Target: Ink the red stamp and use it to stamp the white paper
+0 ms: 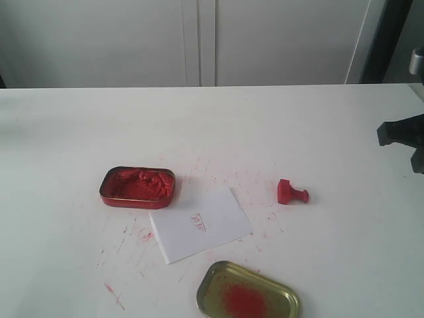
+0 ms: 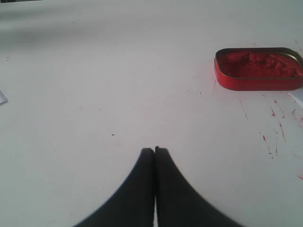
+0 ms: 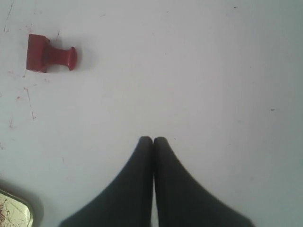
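Red stamp [image 1: 291, 193] is lying on its side at three o'clock of the white paper [image 1: 200, 224], which we are seeing already marked, with the ink tin [image 1: 138, 187] at ten and the gold lid [image 1: 248, 293] at six. Left gripper [image 2: 155, 150] is sitting clenched, empty, well away from the tin. Right gripper [image 3: 153, 140], also clenched and empty, is withdrawing, with nothing more to grasp.

red stamp [image 1: 291, 193] on its side, right of white paper [image 1: 200, 224] | paper bears small red imprint | red ink tin [image 1: 138, 187] at paper's upper-left | gold lid [image 1: 248, 293] below | table [image 1: 66, 132] ink-flecked
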Controlling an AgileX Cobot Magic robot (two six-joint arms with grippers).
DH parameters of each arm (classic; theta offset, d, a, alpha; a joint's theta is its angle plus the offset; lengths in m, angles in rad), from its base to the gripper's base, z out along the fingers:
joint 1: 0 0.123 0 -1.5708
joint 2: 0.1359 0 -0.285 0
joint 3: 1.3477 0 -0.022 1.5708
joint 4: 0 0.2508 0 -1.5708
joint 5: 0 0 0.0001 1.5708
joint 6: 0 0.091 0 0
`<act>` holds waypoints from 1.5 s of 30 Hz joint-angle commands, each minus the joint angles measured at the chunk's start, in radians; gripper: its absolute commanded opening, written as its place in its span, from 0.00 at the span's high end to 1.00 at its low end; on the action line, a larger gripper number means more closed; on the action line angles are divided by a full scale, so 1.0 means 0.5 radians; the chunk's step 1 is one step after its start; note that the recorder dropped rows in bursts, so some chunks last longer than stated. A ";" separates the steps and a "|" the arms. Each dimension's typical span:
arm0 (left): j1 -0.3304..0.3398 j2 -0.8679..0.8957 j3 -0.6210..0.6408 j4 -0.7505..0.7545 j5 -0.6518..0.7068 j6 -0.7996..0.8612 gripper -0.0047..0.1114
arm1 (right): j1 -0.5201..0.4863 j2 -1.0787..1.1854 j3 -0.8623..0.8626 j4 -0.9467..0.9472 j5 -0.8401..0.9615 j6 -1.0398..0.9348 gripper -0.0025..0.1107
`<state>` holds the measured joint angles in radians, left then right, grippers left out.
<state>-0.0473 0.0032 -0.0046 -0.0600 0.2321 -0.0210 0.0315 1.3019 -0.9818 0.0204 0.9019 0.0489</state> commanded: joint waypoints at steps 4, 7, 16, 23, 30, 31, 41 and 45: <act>0.008 -0.006 0.009 -0.016 0.001 -0.003 0.96 | -0.013 -0.184 0.178 0.018 -0.068 -0.052 0.98; 0.008 -0.006 0.009 -0.016 0.001 -0.003 0.96 | -0.007 -0.307 0.247 0.018 -0.132 -0.052 0.98; 0.008 -0.006 0.009 -0.016 0.001 -0.003 0.96 | -0.007 -0.808 0.429 0.018 -0.256 -0.052 0.98; 0.008 -0.006 0.009 -0.016 0.001 -0.003 0.96 | -0.007 -1.079 0.499 0.014 -0.297 -0.060 0.98; 0.008 -0.006 0.009 -0.016 0.001 -0.003 0.96 | -0.007 -1.324 0.598 0.014 -0.353 -0.111 0.98; 0.008 -0.006 0.009 -0.016 0.001 -0.003 0.96 | -0.007 -1.359 0.628 0.014 -0.391 -0.111 0.98; 0.008 -0.006 0.009 -0.016 0.001 -0.003 0.96 | -0.007 -1.443 0.883 0.014 -0.889 -0.098 0.98; 0.008 -0.006 0.009 -0.016 0.001 -0.003 0.96 | -0.007 -1.443 0.925 0.014 -1.046 -0.098 0.98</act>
<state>-0.0473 0.0032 -0.0046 -0.0600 0.2321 -0.0210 0.0299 0.5843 -0.5352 0.0264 0.4480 0.0067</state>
